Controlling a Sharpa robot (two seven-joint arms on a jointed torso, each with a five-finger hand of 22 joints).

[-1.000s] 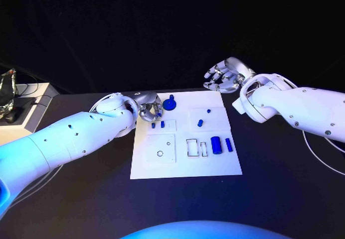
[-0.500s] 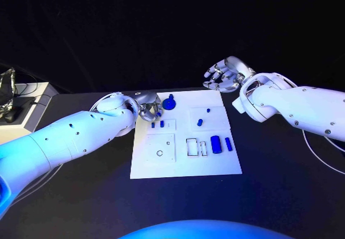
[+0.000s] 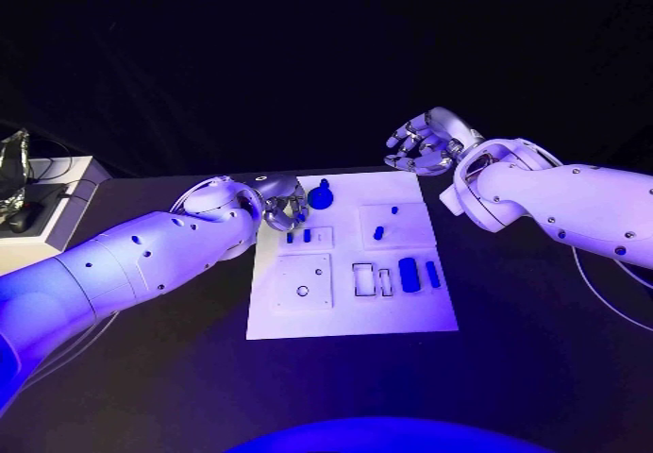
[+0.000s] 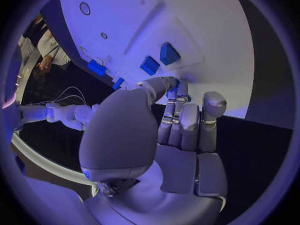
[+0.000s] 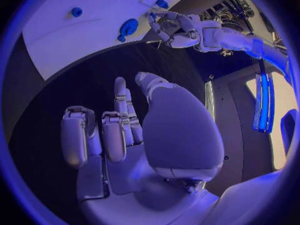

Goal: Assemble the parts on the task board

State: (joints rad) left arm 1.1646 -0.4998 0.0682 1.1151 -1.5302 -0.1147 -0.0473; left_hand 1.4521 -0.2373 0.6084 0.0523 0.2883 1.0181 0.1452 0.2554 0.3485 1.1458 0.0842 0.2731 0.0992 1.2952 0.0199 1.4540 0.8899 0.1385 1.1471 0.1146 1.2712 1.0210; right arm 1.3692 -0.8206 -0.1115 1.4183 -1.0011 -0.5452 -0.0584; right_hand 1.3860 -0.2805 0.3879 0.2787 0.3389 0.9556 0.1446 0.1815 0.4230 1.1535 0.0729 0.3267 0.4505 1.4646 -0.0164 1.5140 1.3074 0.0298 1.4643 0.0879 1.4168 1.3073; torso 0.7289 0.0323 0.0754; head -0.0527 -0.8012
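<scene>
The white task board (image 3: 354, 307) lies mid-table. My left hand (image 3: 282, 203) hovers over its far left corner with fingers curled in, right beside a round blue knob part (image 3: 323, 195). In the left wrist view the left hand (image 4: 169, 130) has a sliver of blue at its thumb tip; I cannot tell whether it is held. Two small blue parts (image 3: 298, 235) sit just nearer me, seen again as two small blue parts (image 4: 159, 60). A thick blue cylinder (image 3: 409, 272) and a slim blue pin (image 3: 433, 274) lie at the board's right. My right hand (image 3: 428, 142) hangs beyond the far right corner, loosely curved and empty.
Two more small blue parts (image 3: 387, 220) stand in the far right panel, and two rectangular slots (image 3: 373, 280) are cut beside the cylinder. A white box (image 3: 55, 212) with cables stands off the table's left edge. The right wrist view shows the board (image 5: 94, 40) and knob (image 5: 128, 27).
</scene>
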